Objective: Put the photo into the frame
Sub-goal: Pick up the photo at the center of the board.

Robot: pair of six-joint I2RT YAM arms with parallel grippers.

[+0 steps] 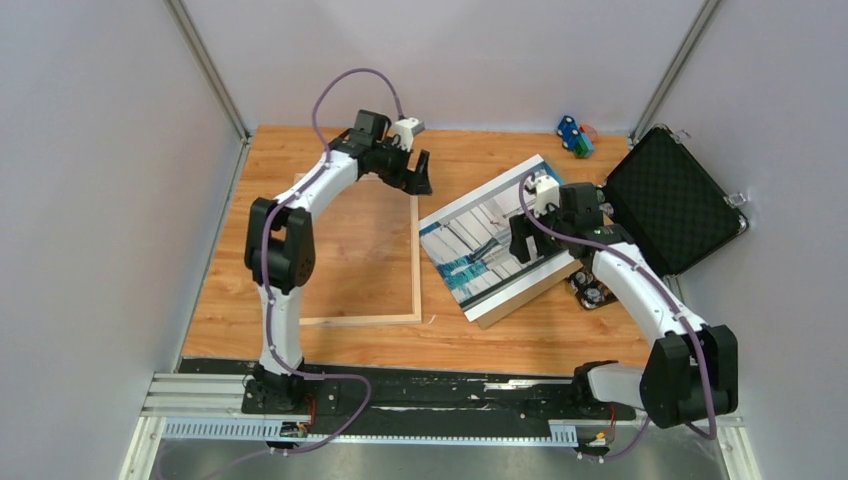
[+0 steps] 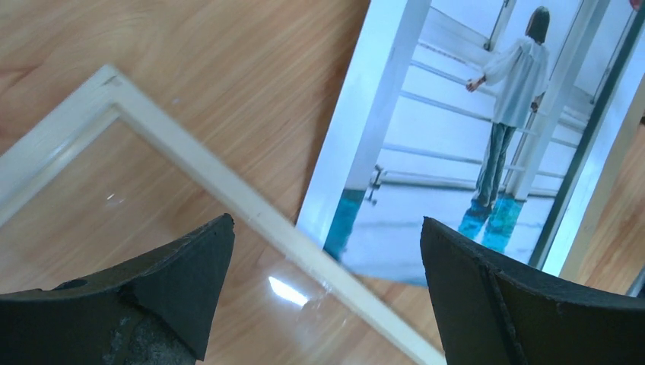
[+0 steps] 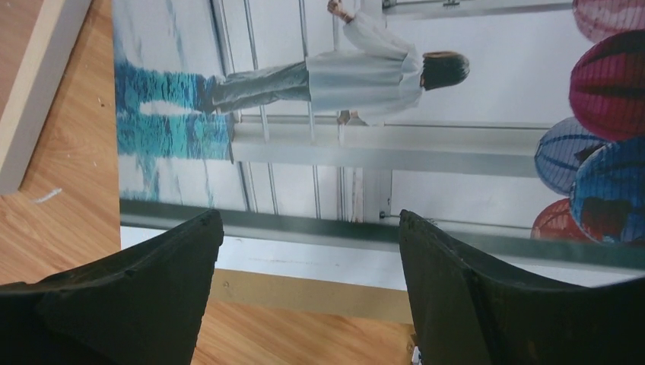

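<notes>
The frame (image 1: 416, 262), pale wood with a clear pane, lies flat on the left half of the table. Its rail (image 2: 228, 182) crosses the left wrist view. The photo (image 1: 478, 245) lies tilted to the right of the frame, resting on a brown backing board (image 1: 520, 300). My left gripper (image 1: 420, 180) hovers open over the frame's far right corner, with nothing between its fingers (image 2: 327, 251). My right gripper (image 1: 528, 245) hangs open over the photo's near right edge (image 3: 308, 243). It holds nothing. The photo (image 3: 342, 114) and the board's edge (image 3: 304, 293) show beneath it.
An open black case (image 1: 670, 200) with foam lining lies at the right, close to the right arm. A small blue and green toy (image 1: 574, 137) sits at the back. A small dark object (image 1: 592, 292) lies under the right forearm. Grey walls surround the table.
</notes>
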